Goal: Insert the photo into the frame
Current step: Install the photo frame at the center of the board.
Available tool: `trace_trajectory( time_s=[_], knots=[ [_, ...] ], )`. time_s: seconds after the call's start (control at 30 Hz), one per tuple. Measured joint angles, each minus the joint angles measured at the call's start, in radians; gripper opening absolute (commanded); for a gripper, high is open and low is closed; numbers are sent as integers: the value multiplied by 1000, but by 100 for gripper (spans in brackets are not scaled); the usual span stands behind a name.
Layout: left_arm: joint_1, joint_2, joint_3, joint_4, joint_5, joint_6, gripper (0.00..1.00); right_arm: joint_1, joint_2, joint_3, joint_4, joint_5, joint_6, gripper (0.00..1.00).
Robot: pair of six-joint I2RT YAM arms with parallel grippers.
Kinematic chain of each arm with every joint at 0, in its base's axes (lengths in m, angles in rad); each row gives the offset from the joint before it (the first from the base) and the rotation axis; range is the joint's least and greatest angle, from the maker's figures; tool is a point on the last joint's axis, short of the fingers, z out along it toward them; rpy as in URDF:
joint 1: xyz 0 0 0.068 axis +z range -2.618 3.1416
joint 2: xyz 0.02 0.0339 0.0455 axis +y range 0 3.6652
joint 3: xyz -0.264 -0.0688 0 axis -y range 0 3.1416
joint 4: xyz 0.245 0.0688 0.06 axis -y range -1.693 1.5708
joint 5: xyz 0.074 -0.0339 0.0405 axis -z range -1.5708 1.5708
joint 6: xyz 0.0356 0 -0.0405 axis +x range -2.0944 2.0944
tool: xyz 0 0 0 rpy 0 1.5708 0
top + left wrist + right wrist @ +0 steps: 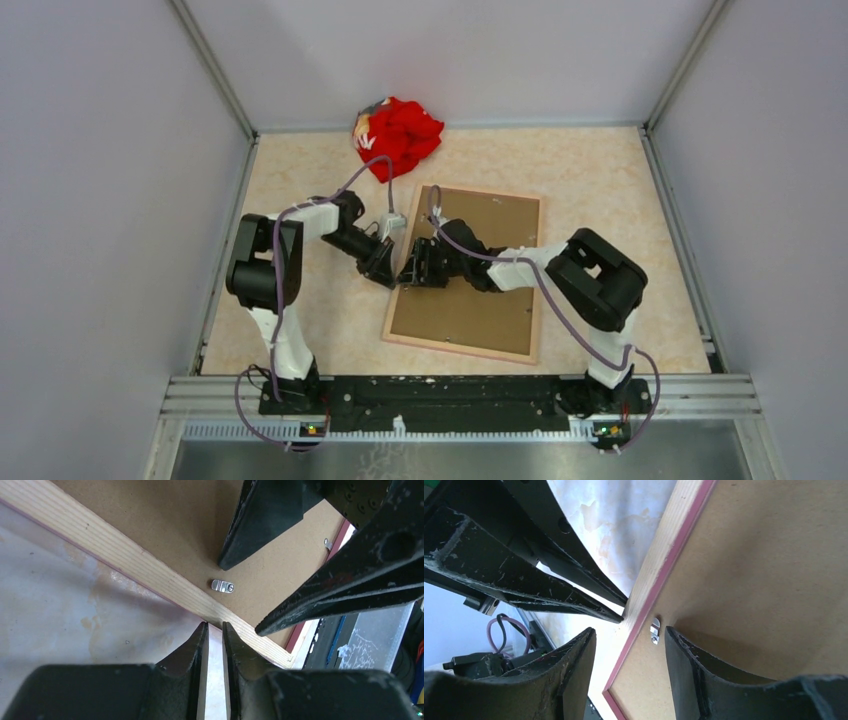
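Note:
The frame lies face down on the table, with its brown hardboard backing up and a light wood rim around it. The photo is not in view. My left gripper sits at the frame's left edge. Its jaws are almost together and hold nothing. My right gripper is open and straddles the same edge. In the right wrist view a small metal clip on the backing lies between its fingers. The clip also shows in the left wrist view.
A red cloth bundle lies at the back of the table, just beyond the frame's far left corner. The two grippers are tip to tip, very close together. Grey walls enclose the table on three sides.

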Motion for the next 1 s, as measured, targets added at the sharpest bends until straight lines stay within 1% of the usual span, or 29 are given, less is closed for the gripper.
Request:
trace_trajectory(
  time_s=[0.23,0.6,1.0],
  knots=[
    [0,0,-8,8,-2,0,22,22,19,6,27,-18,17,52],
    [0,0,-8,8,-2,-1,21,22,29,6,46,-26,24,50],
    [2,0,-9,5,-2,0,20,21,77,52,63,-66,5,48]
  ],
)
